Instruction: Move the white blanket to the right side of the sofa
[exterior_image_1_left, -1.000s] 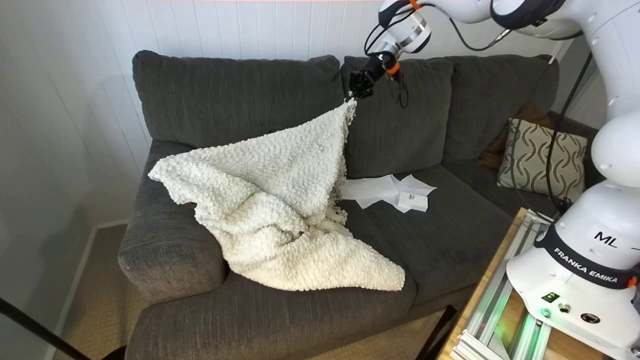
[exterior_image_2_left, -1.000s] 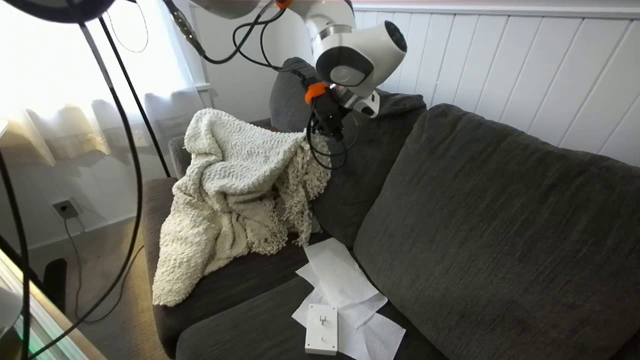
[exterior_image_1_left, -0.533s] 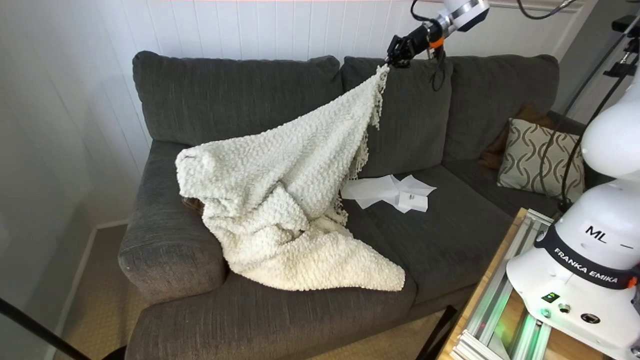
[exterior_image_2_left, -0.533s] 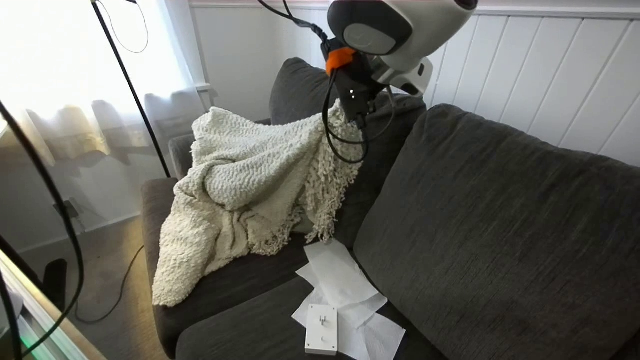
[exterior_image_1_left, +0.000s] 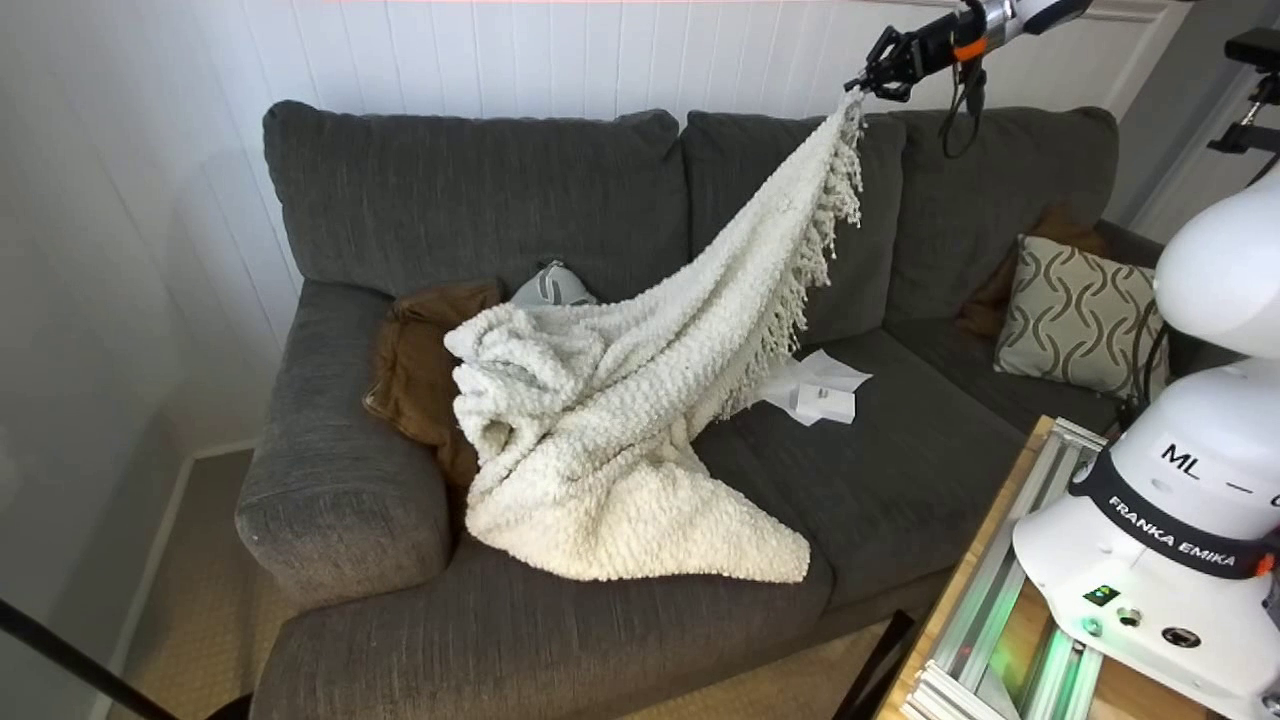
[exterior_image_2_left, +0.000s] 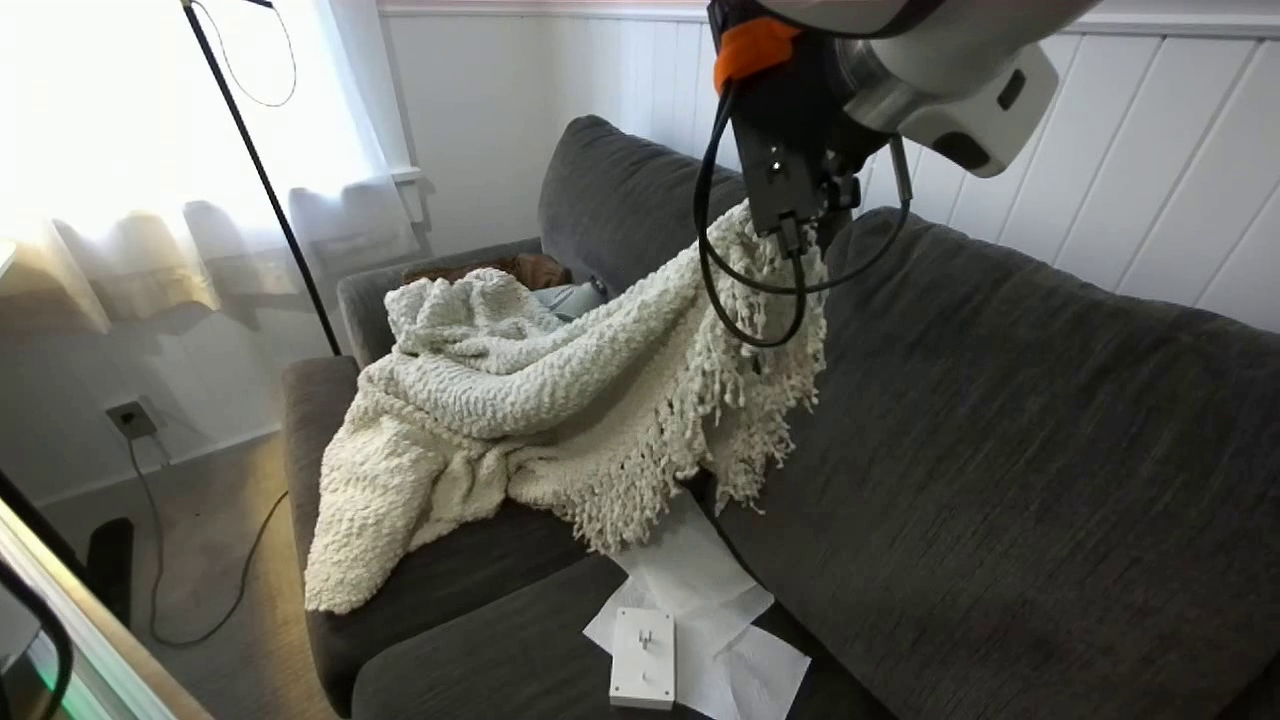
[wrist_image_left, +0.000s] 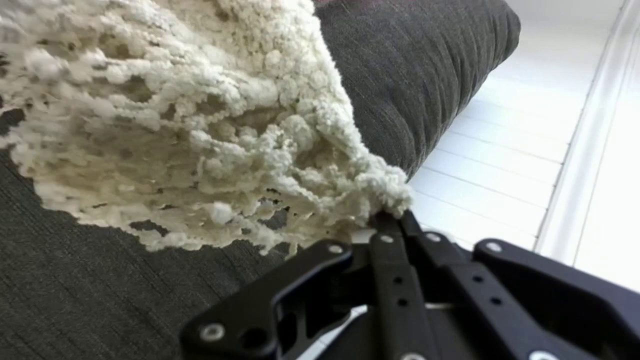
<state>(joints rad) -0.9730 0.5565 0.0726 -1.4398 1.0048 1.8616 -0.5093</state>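
Note:
The white blanket (exterior_image_1_left: 620, 400) is cream, bumpy and fringed. One corner is pulled up in a long slope while the rest lies rumpled on the left part of the dark grey sofa (exterior_image_1_left: 480, 200). It also shows in an exterior view (exterior_image_2_left: 420, 430) and fills the upper left of the wrist view (wrist_image_left: 200, 115). My gripper (exterior_image_1_left: 857, 88) is shut on the raised corner, in front of the top edge of the back cushions. In the wrist view the gripper (wrist_image_left: 397, 217) has its fingertips together on the knit. In an exterior view (exterior_image_2_left: 780, 190) the fingertips are hidden behind the gripper body.
A brown pillow (exterior_image_1_left: 425, 370) and a pale patterned pillow (exterior_image_1_left: 552, 286) lie at the left arm. White paper sheets (exterior_image_2_left: 680, 560) and a small white box (exterior_image_2_left: 643, 658) lie on the seat. A patterned pillow (exterior_image_1_left: 1080, 310) stands at the right end. A black pole (exterior_image_2_left: 262, 180) stands behind.
My gripper has moved right and up in an exterior view, pulling the blanket's corner with it. The blanket has slid off the left arm, uncovering the brown and pale pillows; its fringe now hangs over the papers.

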